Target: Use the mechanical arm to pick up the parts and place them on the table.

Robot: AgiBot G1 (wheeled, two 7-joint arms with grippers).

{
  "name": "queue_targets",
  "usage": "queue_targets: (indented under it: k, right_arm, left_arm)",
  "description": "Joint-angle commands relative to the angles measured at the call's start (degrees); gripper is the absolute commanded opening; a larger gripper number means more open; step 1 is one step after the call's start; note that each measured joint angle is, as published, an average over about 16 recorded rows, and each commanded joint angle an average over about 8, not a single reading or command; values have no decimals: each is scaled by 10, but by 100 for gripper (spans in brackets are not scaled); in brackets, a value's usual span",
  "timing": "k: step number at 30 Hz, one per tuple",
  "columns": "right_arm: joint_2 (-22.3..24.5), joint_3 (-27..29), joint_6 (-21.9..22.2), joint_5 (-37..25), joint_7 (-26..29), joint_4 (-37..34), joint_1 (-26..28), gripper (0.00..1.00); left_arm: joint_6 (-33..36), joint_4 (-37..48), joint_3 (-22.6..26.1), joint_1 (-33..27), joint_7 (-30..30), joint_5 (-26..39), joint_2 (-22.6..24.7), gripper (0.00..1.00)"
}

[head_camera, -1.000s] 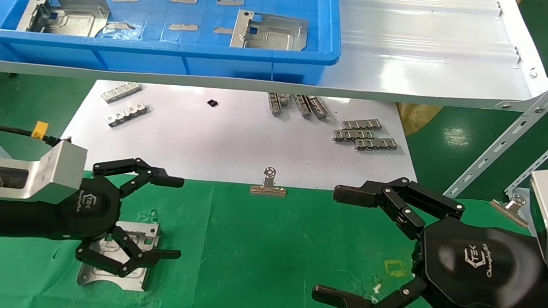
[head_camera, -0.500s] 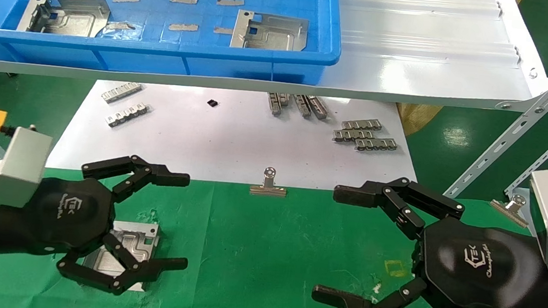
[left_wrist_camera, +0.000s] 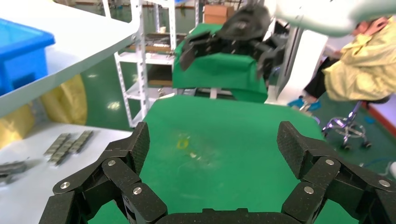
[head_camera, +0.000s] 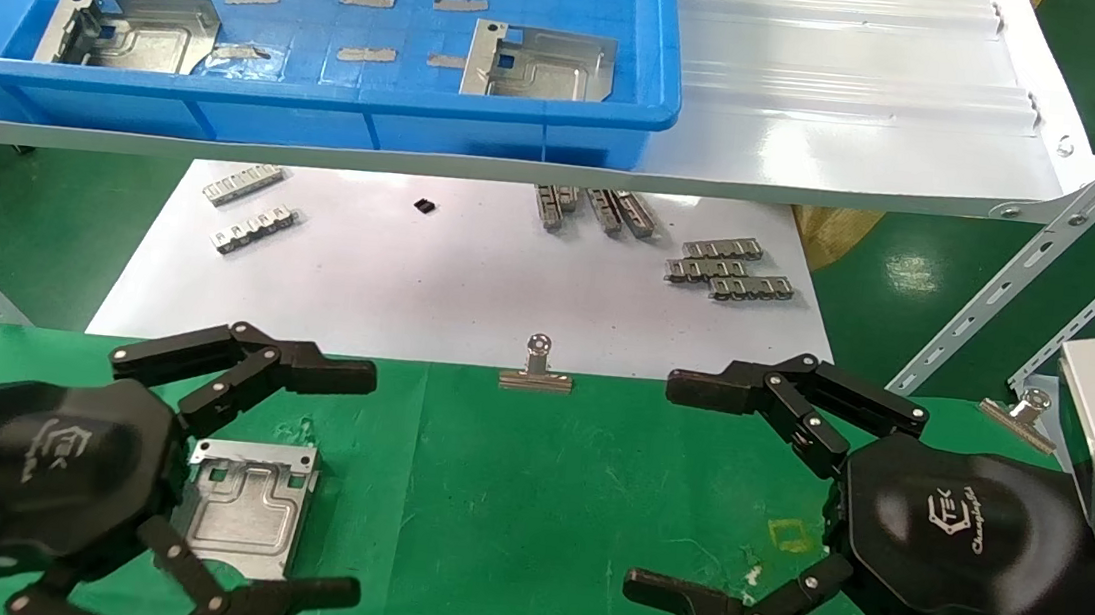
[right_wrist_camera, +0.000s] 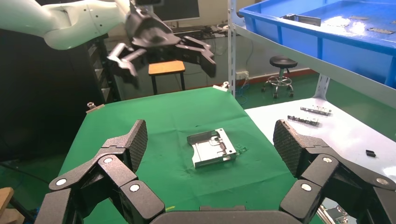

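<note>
- I see the left gripper (head_camera: 350, 479) spread wide and holding nothing; its arm runs off the frame edge.
- One part (head_camera: 245, 507) lies flat on the green table (head_camera: 528, 507), its near corner hidden behind the lower finger.
- The right gripper (head_camera: 656, 484) hangs wide open, empty.

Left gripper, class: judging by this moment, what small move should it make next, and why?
Probably reach up toward the blue tray for another part. The left gripper hangs open and empty; one part already lies flat on the green table, while two parts remain in the tray.
</note>
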Motion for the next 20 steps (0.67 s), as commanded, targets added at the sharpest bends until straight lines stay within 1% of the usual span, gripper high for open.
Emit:
queue_targets:
  k: [1, 6, 20]
  right_arm:
    - [0, 0, 0, 0, 0, 0, 0, 100]
    - [0, 0, 0, 0, 0, 0, 0, 100]
    - [0, 0, 0, 0, 0, 0, 0, 100]
  left_arm:
    - [-2, -19, -14, 13, -14, -9, -4, 100]
    - [-3, -31, -23, 22, -19, -15, -8, 100]
    - [-3, -19, -14, 14, -14, -9, -5, 100]
